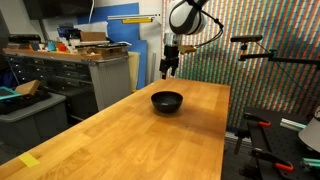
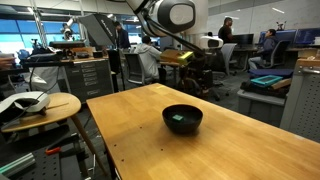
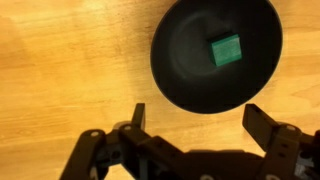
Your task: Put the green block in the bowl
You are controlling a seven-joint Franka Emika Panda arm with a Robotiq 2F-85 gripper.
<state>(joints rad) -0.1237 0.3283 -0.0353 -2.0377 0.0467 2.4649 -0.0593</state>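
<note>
The green block (image 3: pixel 226 49) lies inside the black bowl (image 3: pixel 185 70), right of its centre in the wrist view. It shows as a small green patch in the bowl in an exterior view (image 2: pixel 180 117). The bowl stands on the wooden table in both exterior views (image 1: pixel 167 101) (image 2: pixel 183 124). My gripper (image 3: pixel 200 120) is open and empty, its two fingers spread wide above bare table just beside the bowl's rim. In an exterior view the gripper (image 1: pixel 169 67) hangs above and behind the bowl.
The wooden table (image 1: pixel 150 135) stretches toward the camera. A round side table with a white and black device (image 2: pixel 35 102) stands beside it. Cabinets and a workbench (image 1: pixel 70 60) stand beyond the table edge. A tripod arm (image 1: pixel 265 50) stands near the far corner.
</note>
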